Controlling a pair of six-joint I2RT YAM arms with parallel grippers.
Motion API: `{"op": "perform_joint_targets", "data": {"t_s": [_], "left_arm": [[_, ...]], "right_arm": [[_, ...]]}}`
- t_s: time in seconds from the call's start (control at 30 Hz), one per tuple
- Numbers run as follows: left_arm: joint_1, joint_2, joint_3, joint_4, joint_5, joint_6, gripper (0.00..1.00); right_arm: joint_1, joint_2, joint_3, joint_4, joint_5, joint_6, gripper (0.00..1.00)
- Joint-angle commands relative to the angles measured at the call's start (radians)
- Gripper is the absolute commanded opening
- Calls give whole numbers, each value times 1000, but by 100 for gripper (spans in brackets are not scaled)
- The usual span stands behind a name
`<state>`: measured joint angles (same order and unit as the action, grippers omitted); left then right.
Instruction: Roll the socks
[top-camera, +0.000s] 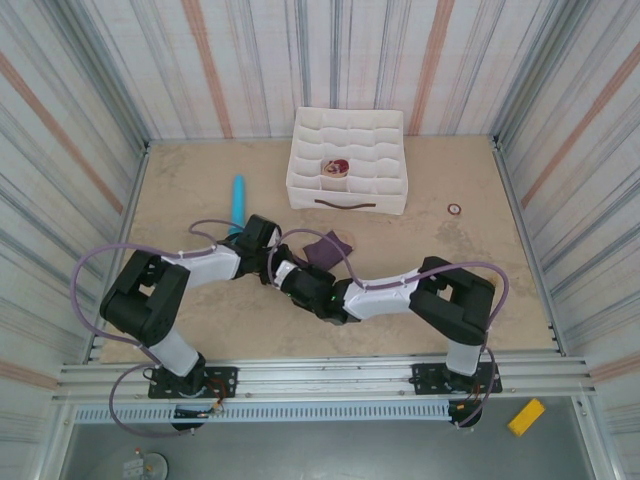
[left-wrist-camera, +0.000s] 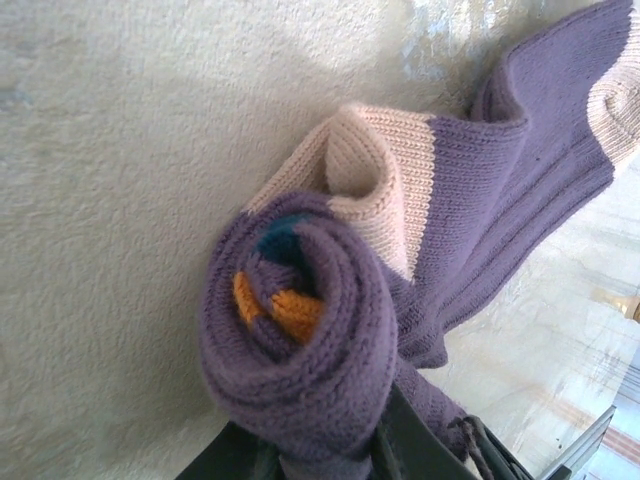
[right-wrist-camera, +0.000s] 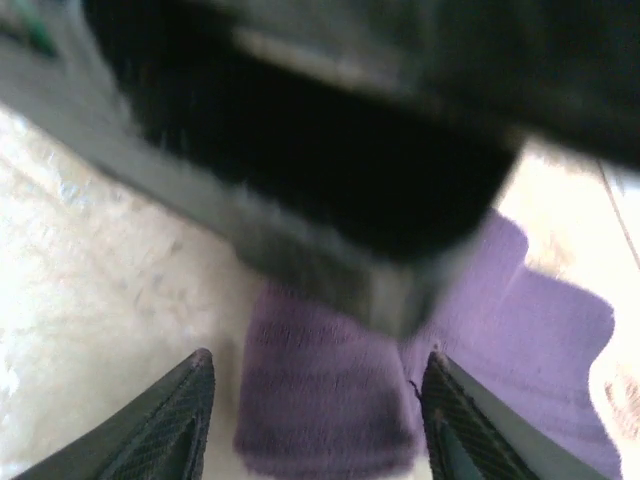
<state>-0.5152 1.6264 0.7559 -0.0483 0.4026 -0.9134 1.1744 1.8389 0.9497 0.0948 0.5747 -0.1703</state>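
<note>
A purple sock (left-wrist-camera: 300, 340) with pale beige bands is partly rolled; orange and teal show in the roll's core, and the unrolled part trails away flat on the table. My left gripper (left-wrist-camera: 320, 445) is shut on the rolled end from below. In the top view the sock (top-camera: 328, 246) lies mid-table, with the left gripper (top-camera: 262, 238) and right gripper (top-camera: 290, 272) close together at its left. My right gripper (right-wrist-camera: 318, 375) is open, one finger on each side of the purple sock (right-wrist-camera: 330, 430), and the blurred dark left gripper hangs just above. A rolled beige and maroon sock (top-camera: 335, 168) sits in the box.
A white compartment box (top-camera: 372, 140) stands at the back centre. A light-blue cylinder (top-camera: 238, 205) lies left of the grippers. A small ring (top-camera: 455, 209) rests to the right. A yellow block (top-camera: 527, 416) lies off the table at front right.
</note>
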Motion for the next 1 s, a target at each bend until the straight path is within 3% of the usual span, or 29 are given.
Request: {"op": "perform_joint_targets", "data": {"t_s": [0.0,0.13,0.33,0.63,0.83,0.97], "left_arm": [[3,-13,-29,-75,-5,3,8],[3,-17,-30,-74,-5,5,9],[9,-13,-28,-77,-3,7,9],[12,-13,-23,-84,-2,11,9],[14,-17,-23,-85,-3,12,10],[14,-39,-33,-84,-13,18,19]], "right_arm": [[-5,61,22,3,50,-26,50],[-19,73,0,-6,17,18,36],[-24,47,-52,-17,-32,60,42],[-36,11,-97,-17,-99,92,39],[-67,22,-109,-15,-147,126,21],[-83,28,-129,-4,-183,148,8]]}}
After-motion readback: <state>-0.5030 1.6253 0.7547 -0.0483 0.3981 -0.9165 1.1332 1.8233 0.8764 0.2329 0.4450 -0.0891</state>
